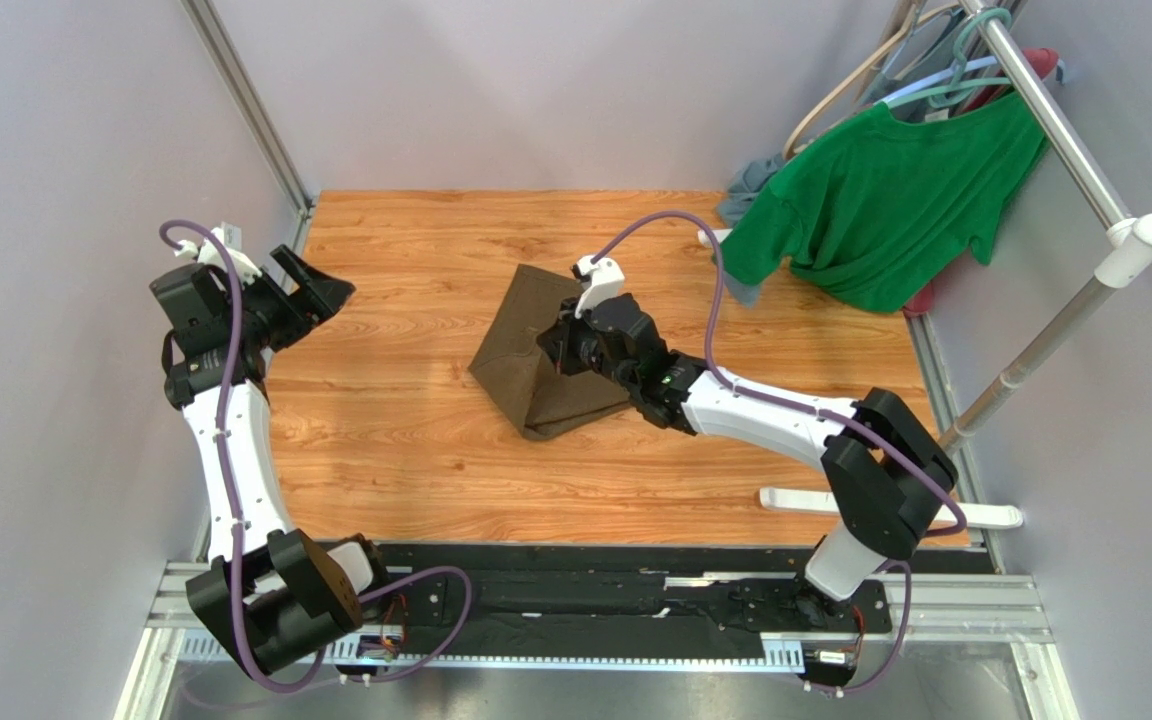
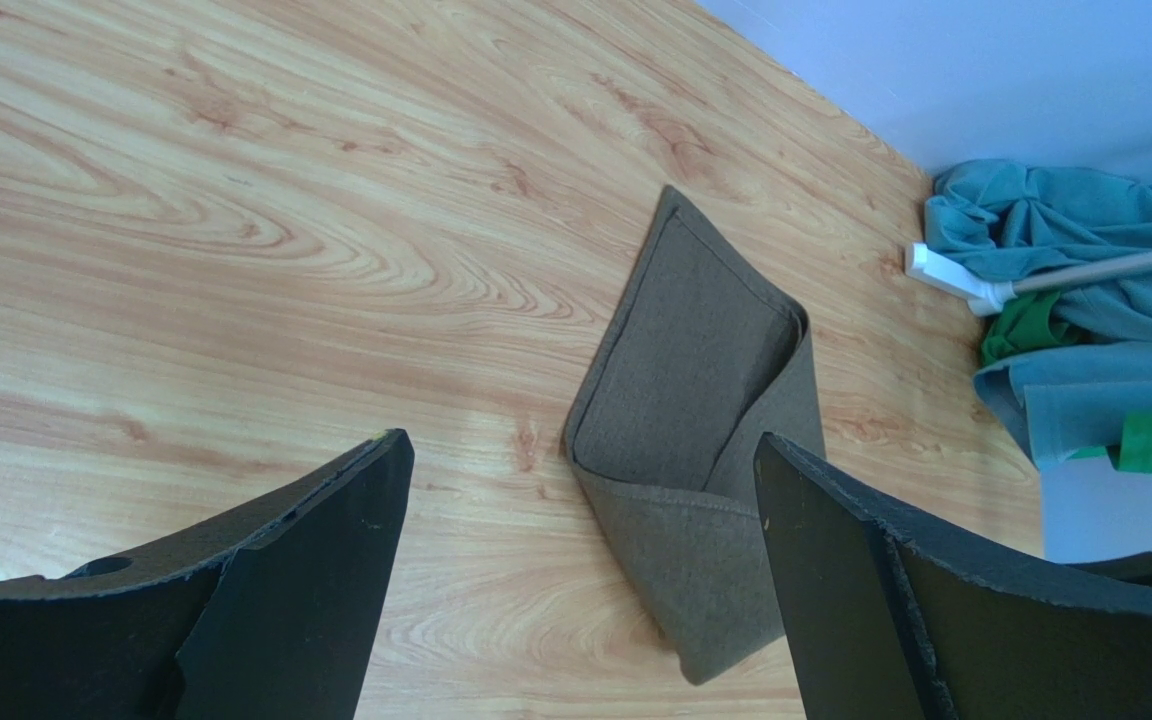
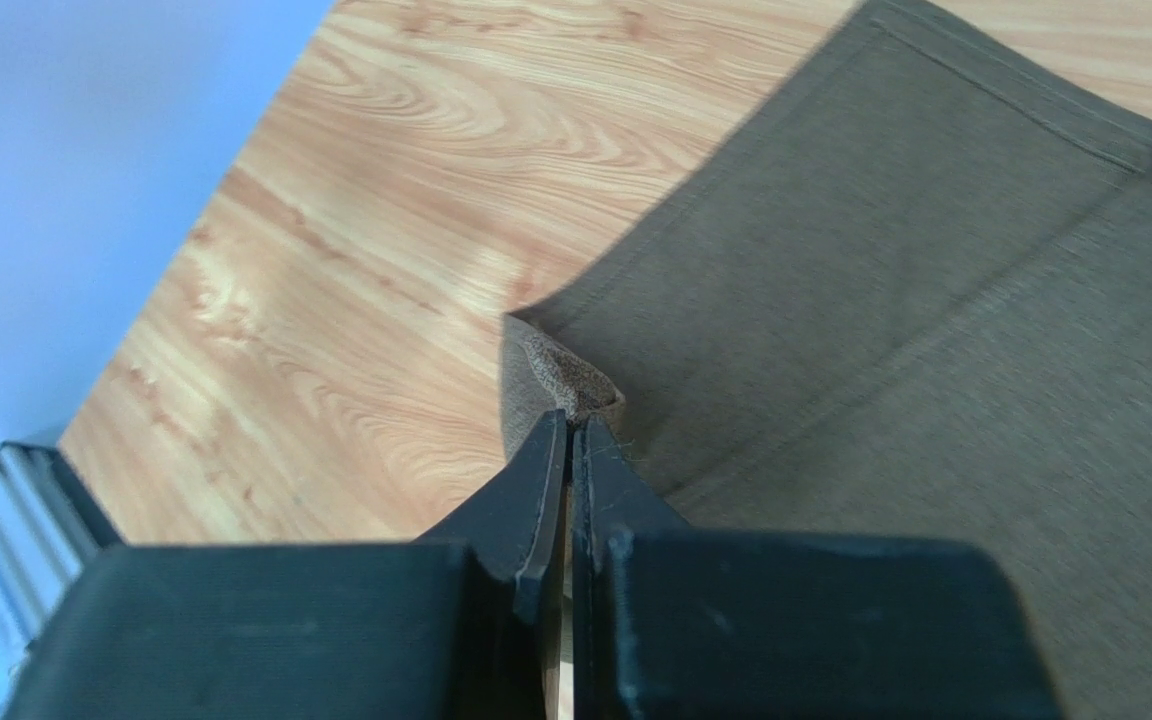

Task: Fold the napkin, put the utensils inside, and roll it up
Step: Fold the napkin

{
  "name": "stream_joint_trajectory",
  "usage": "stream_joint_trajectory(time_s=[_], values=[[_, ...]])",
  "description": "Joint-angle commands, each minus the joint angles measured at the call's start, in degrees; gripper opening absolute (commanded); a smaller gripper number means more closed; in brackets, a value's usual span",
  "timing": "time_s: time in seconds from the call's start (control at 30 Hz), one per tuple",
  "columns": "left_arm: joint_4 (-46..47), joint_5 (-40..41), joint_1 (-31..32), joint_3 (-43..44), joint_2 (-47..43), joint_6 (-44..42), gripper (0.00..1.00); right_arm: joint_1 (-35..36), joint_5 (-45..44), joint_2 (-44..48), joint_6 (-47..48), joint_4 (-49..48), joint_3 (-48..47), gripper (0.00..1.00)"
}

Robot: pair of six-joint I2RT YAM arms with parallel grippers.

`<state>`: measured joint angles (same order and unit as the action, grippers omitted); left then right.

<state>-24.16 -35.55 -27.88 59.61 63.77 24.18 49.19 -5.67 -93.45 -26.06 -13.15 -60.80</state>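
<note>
One plain olive-brown napkin [image 1: 515, 338], folded with hemmed edges, lies mid-frame on the bench [image 1: 387, 450]. The right hand [image 3: 569, 432] pinches its curled corner; the left hand [image 1: 312, 285], upper left, gapes wide.

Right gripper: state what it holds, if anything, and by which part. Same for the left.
The right gripper is shut on the napkin, pinching a raised corner of it between its fingertips. The left gripper is open and holds nothing.
</note>
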Motion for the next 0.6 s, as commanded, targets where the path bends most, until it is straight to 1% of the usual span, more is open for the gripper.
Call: stream_joint_trajectory(time_s=[0.0, 0.27, 0.57], values=[[2.28, -0.93, 0.19, -0.20, -0.31, 0.42, 0.93, -1.02, -5.13, 3.62, -0.48, 0.49, 1.99, 0.00], [2.28, -1.10, 0.19, -0.20, -0.22, 0.51, 0.93, -3.31, -8.74, 6.35, -0.92, 1.63, 5.94, 0.00], [2.37, -1.10, 0.19, -0.38, -0.05, 0.51, 0.93, -6.30, -12.87, 7.14, -0.92, 0.93, 10.78, 0.00]])
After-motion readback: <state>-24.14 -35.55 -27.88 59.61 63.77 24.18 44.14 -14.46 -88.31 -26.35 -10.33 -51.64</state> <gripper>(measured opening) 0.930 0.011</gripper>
